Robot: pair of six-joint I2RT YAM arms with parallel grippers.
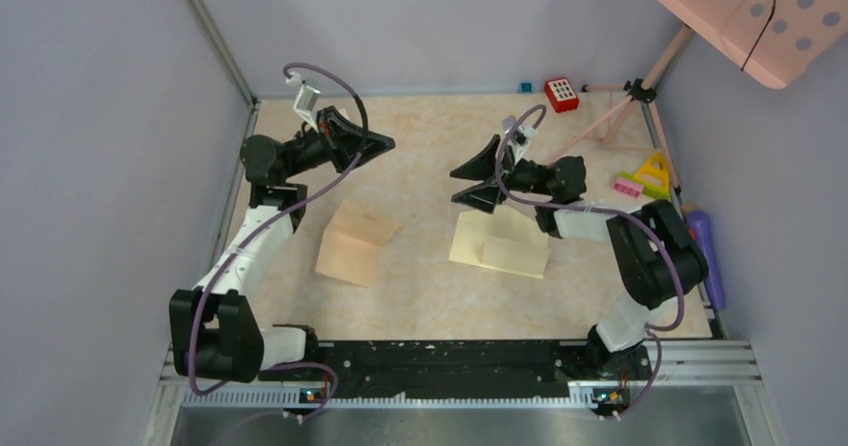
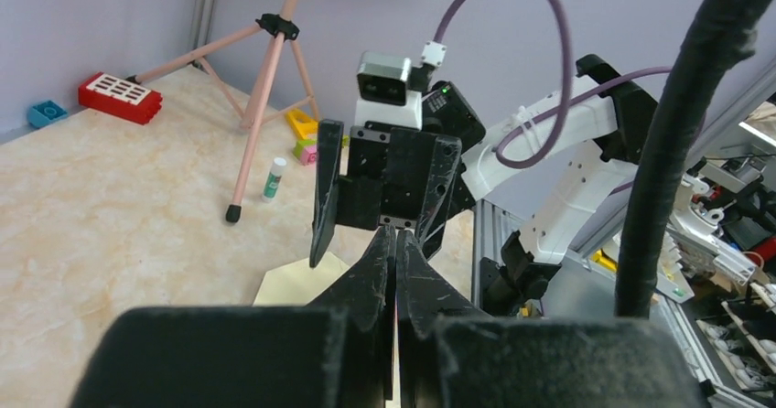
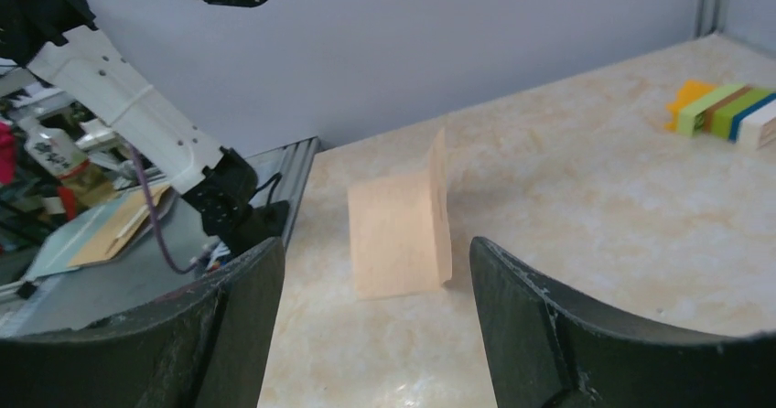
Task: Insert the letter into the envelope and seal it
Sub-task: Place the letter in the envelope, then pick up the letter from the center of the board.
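The pale yellow envelope [image 1: 488, 238] lies flat on the table right of centre; one corner shows in the left wrist view [image 2: 295, 284]. The tan folded letter [image 1: 355, 241] stands half-open left of centre, and shows in the right wrist view [image 3: 398, 234]. My left gripper [image 1: 388, 144] is shut and empty, held above the table beyond the letter; its fingers are pressed together [image 2: 396, 232]. My right gripper [image 1: 458, 188] is open and empty, hovering over the envelope's far left corner and facing the letter [image 3: 371, 271].
A pink tripod [image 1: 640, 96] stands at the back right beside a red block [image 1: 562, 94]. Coloured toy blocks [image 1: 645, 178] and a purple object [image 1: 702, 238] lie along the right edge. A glue stick [image 2: 274, 177] stands near the tripod foot.
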